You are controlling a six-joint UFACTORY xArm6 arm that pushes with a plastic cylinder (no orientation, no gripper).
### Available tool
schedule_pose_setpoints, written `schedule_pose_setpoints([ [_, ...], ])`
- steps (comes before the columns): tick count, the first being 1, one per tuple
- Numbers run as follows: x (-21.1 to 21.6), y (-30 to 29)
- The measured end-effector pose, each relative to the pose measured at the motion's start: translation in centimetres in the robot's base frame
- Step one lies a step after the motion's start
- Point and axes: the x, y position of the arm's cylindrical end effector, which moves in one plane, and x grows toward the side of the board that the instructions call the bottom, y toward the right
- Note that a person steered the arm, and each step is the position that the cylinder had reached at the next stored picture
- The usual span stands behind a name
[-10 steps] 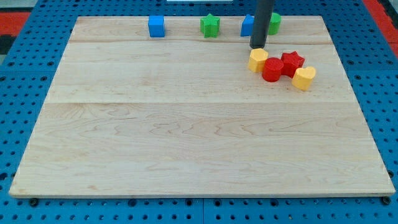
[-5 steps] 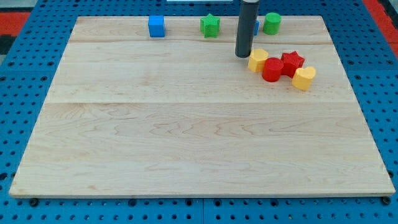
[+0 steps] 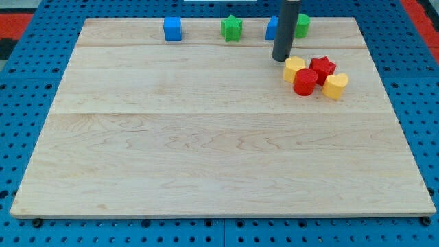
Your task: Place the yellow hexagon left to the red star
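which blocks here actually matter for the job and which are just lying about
In the job:
yellow hexagon
red star
my tip, just up-left of the hexagon

Lying about:
red cylinder
yellow heart-like block
blue cube
green star
second blue block
green round block

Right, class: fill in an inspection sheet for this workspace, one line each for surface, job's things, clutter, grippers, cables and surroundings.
Surface: pale wooden board, flat.
Job's things: yellow hexagon close to the red star on its left side.
Clutter: red cylinder and yellow heart in the same cluster; blue cube, green star, a second blue block and a green block along the view's top.
Grippers: my tip just upper-left of the hexagon.
Cables: nothing seen.
Surroundings: blue perforated base.
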Motion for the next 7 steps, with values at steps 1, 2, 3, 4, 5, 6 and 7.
schedule_pose_setpoints([
  [1, 0.2, -0.3],
  [2, 0.4, -1.7],
  [3, 0.8, -1.3],
  [4, 1.6, -0.6],
  [5, 1.7, -0.5],
  [6, 1.7, -0.5],
  [7, 1.7, -0.6],
])
